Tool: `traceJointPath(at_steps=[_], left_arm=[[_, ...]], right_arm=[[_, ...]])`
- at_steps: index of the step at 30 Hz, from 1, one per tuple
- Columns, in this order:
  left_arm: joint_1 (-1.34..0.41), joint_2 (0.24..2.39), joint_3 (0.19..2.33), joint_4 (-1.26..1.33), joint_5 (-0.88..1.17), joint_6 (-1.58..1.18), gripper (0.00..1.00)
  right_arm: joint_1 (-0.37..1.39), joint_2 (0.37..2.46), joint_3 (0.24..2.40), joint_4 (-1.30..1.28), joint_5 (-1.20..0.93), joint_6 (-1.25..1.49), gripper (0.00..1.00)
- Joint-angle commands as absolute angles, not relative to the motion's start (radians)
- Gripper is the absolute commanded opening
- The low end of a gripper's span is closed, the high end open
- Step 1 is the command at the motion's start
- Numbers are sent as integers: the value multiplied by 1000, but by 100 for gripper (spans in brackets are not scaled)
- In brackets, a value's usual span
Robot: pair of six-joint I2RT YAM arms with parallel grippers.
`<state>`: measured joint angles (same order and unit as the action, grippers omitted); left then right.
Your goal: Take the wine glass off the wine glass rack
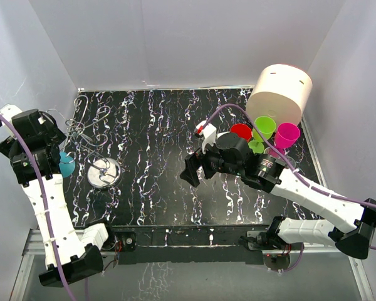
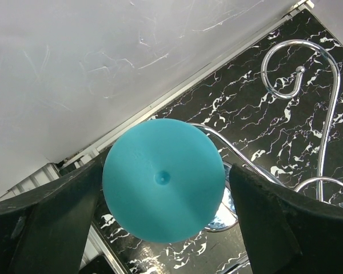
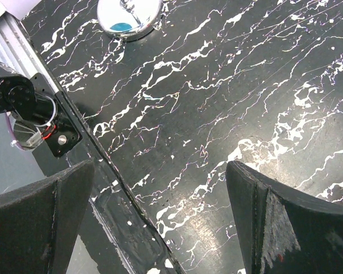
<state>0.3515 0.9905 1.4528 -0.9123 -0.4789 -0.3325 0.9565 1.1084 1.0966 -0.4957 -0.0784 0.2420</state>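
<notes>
The wine glass is teal; in the top view it (image 1: 67, 164) hangs at the far left, beside the wine glass rack's silver wire arms (image 1: 83, 128) and round shiny base disc (image 1: 104, 172). In the left wrist view its round foot (image 2: 163, 178) fills the gap between my fingers, with the rack's wire loops (image 2: 327, 85) and base (image 2: 226, 216) behind it. My left gripper (image 2: 164, 188) is open around the glass; a narrow gap shows at the right finger. My right gripper (image 3: 160, 217) is open and empty over the black marbled table, mid-right in the top view (image 1: 191, 170).
A large cream cylinder (image 1: 280, 92) stands at the back right. Red (image 1: 241, 132), green (image 1: 264, 125) and magenta (image 1: 286, 134) cups cluster in front of it, behind the right arm. Grey walls close in on the left, back and right. The rack base also shows in the right wrist view (image 3: 130, 17).
</notes>
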Motion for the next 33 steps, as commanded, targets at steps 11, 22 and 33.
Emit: traceJointPath(at_steps=[11, 22, 33], left_arm=[[356, 962, 1454, -871, -466, -311, 71], [356, 980, 1499, -865, -473, -286, 64], [356, 1018, 1513, -828, -528, -256, 64]], right_arm=[[961, 1110, 1153, -438, -89, 251, 98], [962, 1119, 1158, -434, -94, 255, 98], [962, 1126, 1166, -435, -92, 252, 98]])
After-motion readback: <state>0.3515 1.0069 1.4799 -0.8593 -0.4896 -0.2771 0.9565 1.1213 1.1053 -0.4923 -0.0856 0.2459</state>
